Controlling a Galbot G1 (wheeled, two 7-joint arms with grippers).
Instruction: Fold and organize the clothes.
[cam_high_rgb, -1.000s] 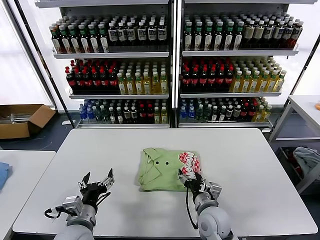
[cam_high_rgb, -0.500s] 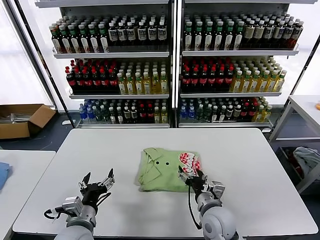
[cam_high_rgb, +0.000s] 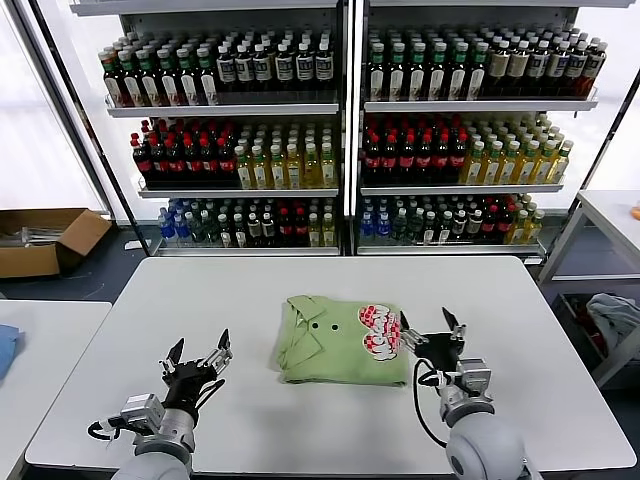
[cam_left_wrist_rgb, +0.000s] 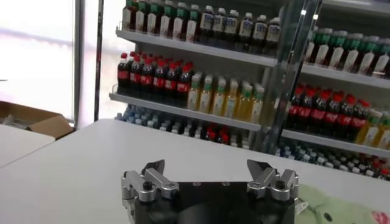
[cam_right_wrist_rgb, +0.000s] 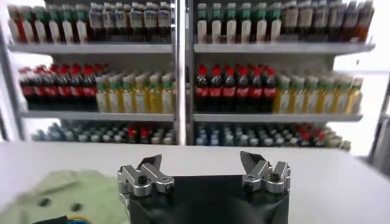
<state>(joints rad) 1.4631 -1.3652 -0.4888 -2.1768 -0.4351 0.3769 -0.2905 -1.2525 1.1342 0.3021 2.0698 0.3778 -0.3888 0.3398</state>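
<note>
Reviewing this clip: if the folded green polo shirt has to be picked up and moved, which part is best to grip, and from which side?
Probably the right-hand edge of the polo shirt, beside the red-and-white print. It lies flat as a folded rectangle on the table, so a low approach from the robot's right could pinch the stacked layers. The open right gripper is next to that edge; the open left gripper is farther off.

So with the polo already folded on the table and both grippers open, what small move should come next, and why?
Probably pull the right gripper clear: the folded green polo shirt looks compact and neither it nor the left gripper holds anything.
</note>
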